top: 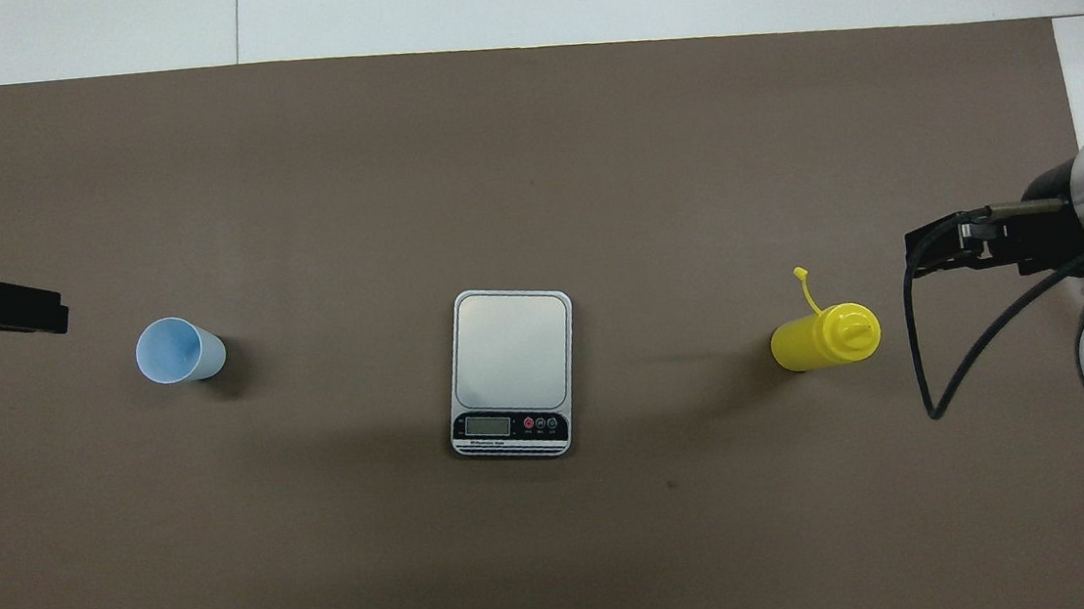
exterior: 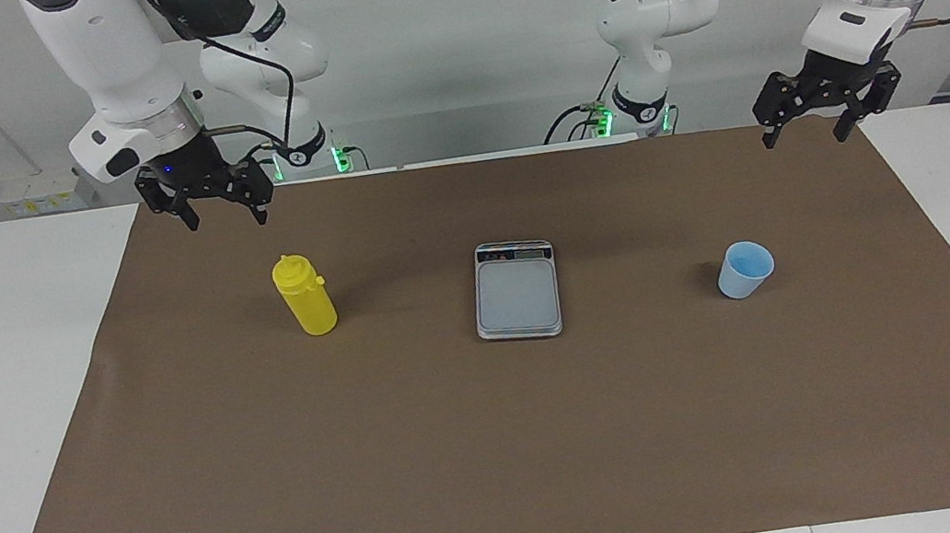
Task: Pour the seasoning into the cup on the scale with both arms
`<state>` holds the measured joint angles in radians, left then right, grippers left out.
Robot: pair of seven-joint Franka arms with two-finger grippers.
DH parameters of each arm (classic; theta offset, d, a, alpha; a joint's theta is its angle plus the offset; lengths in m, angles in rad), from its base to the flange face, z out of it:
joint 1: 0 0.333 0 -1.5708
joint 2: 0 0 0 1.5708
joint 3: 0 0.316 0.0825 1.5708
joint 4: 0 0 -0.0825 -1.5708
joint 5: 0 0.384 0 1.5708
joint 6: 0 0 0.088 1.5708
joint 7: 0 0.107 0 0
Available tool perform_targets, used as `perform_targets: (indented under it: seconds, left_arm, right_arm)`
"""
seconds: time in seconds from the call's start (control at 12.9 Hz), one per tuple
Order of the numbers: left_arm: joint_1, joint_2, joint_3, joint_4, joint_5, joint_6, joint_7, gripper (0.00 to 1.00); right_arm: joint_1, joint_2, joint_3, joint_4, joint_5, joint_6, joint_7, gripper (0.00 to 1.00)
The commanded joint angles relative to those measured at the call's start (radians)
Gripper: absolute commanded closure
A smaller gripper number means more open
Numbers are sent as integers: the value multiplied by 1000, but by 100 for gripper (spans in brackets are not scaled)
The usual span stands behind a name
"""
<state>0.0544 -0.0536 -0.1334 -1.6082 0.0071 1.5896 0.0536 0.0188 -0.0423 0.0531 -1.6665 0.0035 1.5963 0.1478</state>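
Standing upright beside the scale: yellow squeeze bottle toward right arm's end, light blue cup toward left arm's; both light, squashy, best gripped mid-body; right gripper and left gripper raised, wide open, empty

The scale is sitting mid-mat. Seen from overhead, the cup is standing at its nine o'clock, the seasoning at three o'clock, both well apart.
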Motion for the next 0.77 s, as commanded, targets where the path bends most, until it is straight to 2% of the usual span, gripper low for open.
perform_targets:
  seconds: [0.0,0.7]
  left_arm:
    - [-11,1,8,2,-9,-11,-6,0]
    - [-11,-3,6,-13,-9,-8,-6,0]
  right_arm:
    - [-13,-24,4,-30,0,17,-24,0]
    - [-13,-30,4,-38,1,16,-25,0]
